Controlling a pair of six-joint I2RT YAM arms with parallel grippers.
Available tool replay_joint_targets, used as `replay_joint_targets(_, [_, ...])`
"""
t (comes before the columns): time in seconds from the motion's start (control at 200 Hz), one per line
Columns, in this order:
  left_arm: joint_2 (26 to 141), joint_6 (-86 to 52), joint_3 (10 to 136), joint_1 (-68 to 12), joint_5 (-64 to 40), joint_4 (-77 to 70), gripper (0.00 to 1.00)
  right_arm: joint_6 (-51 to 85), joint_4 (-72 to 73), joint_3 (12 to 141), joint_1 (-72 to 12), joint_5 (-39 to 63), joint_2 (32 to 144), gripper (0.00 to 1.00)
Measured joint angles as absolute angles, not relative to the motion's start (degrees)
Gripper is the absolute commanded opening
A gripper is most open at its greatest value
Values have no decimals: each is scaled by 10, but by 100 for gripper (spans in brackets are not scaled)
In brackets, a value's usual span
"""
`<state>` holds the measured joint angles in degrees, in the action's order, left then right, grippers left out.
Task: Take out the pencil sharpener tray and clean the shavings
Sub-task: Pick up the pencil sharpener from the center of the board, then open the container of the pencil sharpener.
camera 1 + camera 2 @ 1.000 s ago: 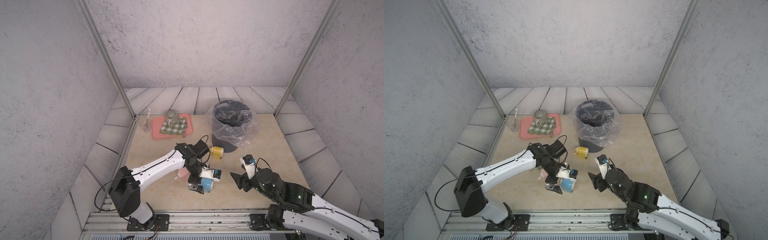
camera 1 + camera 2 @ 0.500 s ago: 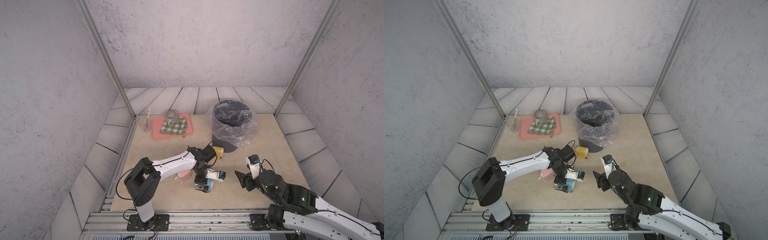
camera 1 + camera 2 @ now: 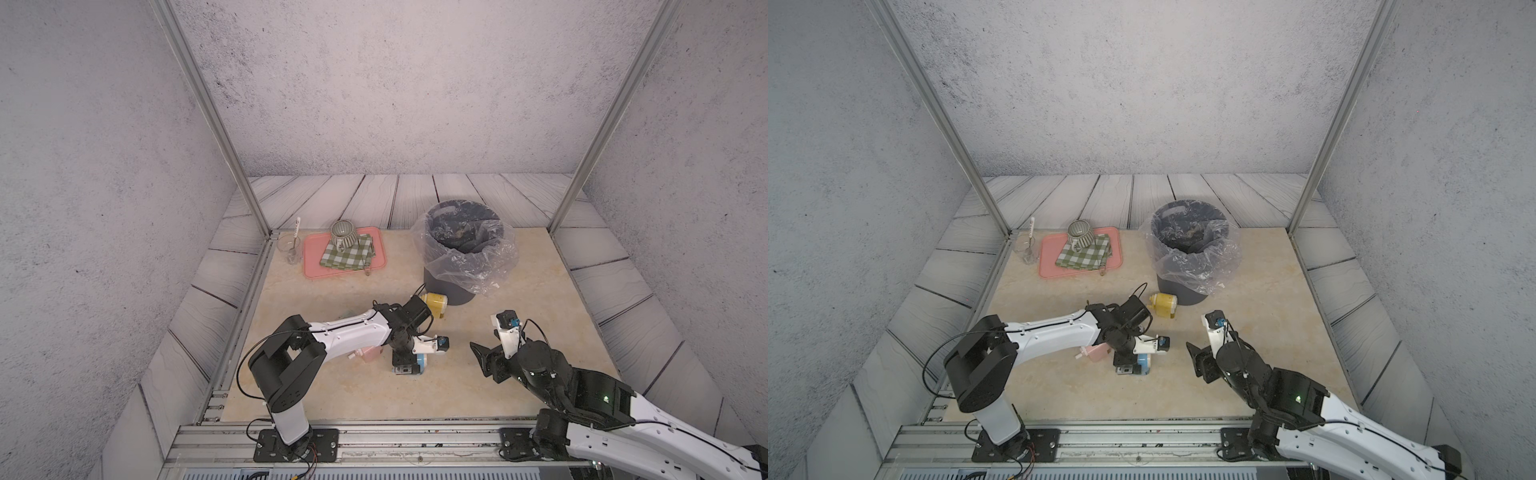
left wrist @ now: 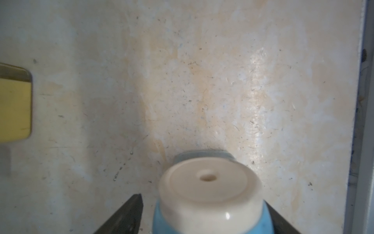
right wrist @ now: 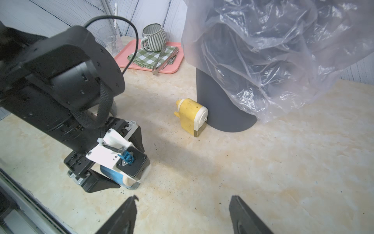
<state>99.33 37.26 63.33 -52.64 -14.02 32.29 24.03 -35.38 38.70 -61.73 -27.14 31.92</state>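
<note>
A blue pencil sharpener [image 3: 420, 362] [image 3: 1144, 363] with a white front [image 4: 210, 182] lies on the table near the front. A grey see-through tray [image 4: 202, 155] shows at its base, pushed in. My left gripper [image 3: 409, 357] [image 4: 202, 202] straddles it from above. One finger rests against the blue body and the other stands a little off it. In the right wrist view the blue sharpener [image 5: 117, 178] sits between those black fingers [image 5: 101, 183]. My right gripper [image 3: 488, 361] [image 5: 182, 214] hangs open and empty over bare table to the right.
A yellow sharpener [image 3: 434, 304] [image 5: 192, 115] stands by the lined grey bin [image 3: 463, 249]. A pink sharpener [image 3: 370, 353] lies under my left arm. At the back left are a pink tray [image 3: 309, 266] with cloth, mug and tongs, and a glass [image 3: 289, 247].
My left arm has folded in and dropped low, with its gripper staying over the blue sharpener and its jaws still open. My right arm has shifted slightly to the right.
</note>
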Motion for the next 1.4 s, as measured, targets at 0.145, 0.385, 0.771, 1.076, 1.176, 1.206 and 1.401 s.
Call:
replay_joint_targets(0.145, [990,379,623,-526,-145,310,42,240,-354,387,-617,-271,321,74])
replay_joint_targets(0.385, [964,388,598,-526,-148,319,0,248,-355,387,-617,-279,319,73])
replay_joint_targets(0.771, [784,452,595,-526,-189,462,0,152,-344,409,-617,-245,318,92])
replay_joint_targets(1.076, [663,466,604,-513,-253,562,0,73,-300,455,-617,-43,452,88])
replay_joint_targets(1.176, [637,465,606,-509,-281,581,0,59,-279,455,-617,32,472,90])
replay_joint_targets(1.206, [629,463,607,-509,-290,586,0,57,-270,455,-617,49,474,91])
replay_joint_targets(1.401, [587,449,625,-504,-337,605,0,55,-213,457,-626,119,498,93])
